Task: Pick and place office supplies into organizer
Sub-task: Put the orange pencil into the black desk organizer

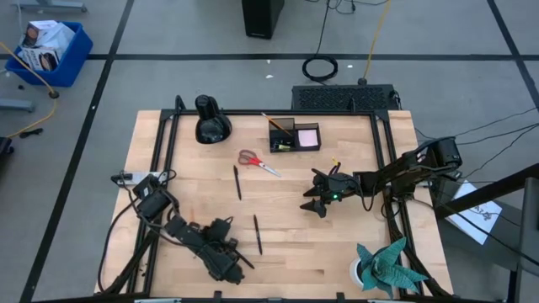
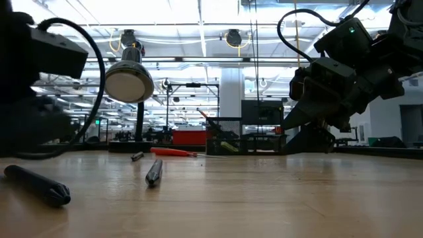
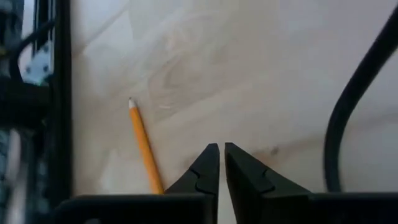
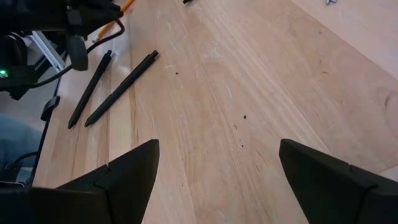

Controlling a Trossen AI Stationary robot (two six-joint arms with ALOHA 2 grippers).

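Hovering R gripper (image 1: 316, 202) mid-desk, jaws wide, empty | L gripper (image 3: 221, 163) nearly closed by pencil (image 3: 144, 149) (light, stiff; pinch mid-shaft)

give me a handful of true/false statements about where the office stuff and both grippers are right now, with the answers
1. The red-handled scissors lie on the bare table, outside the organizer. True.
2. The right gripper is clamped on a pen. False: its fingers stand wide apart with nothing between them.
3. The pink sticky-note pad is in the organizer's low tray. True.
4. The left gripper holds the orange pencil. False: its fingers are nearly together and empty, the pencil lies on the table beside them.
5. Both black pens stand in the organizer. False: they lie flat on the table.
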